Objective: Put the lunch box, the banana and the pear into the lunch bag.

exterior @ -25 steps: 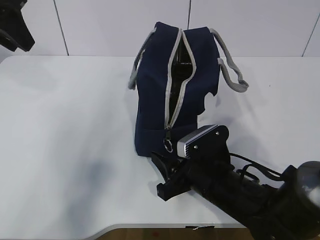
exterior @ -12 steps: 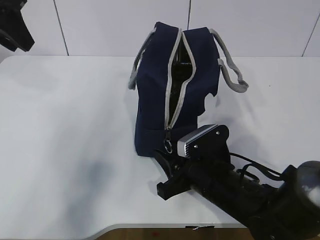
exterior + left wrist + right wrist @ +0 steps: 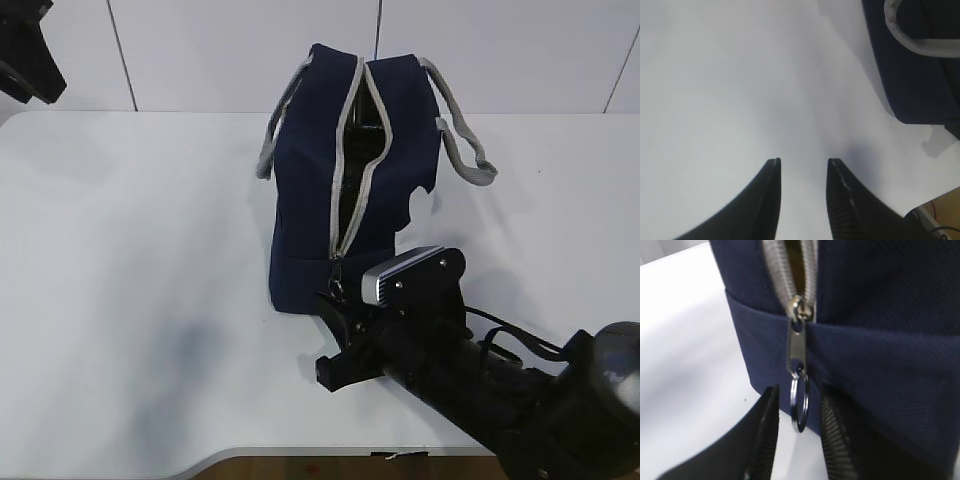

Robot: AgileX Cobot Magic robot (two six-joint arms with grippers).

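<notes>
The navy lunch bag [image 3: 310, 190] stands on the white table, its grey zipper [image 3: 350, 170] part open along the top and near end. The metal zipper pull [image 3: 796, 347] with its ring [image 3: 799, 405] hangs at the near end. My right gripper [image 3: 799, 400] is open, its fingers on either side of the ring, not closed on it. In the exterior view the right gripper [image 3: 335, 305] is at the bag's near end. My left gripper [image 3: 802, 162] is open and empty over bare table, left of the bag [image 3: 920, 75]. The lunch box, banana and pear are out of view.
Grey strap handles [image 3: 470, 150] hang off both sides of the bag. The table's front edge [image 3: 250, 455] runs close below my right arm. The left arm [image 3: 25, 50] is at the far left corner.
My right gripper has moved a little forward and up toward the bag's near end, bringing its fingers around the zipper ring. The bag and the left arm have not moved.
</notes>
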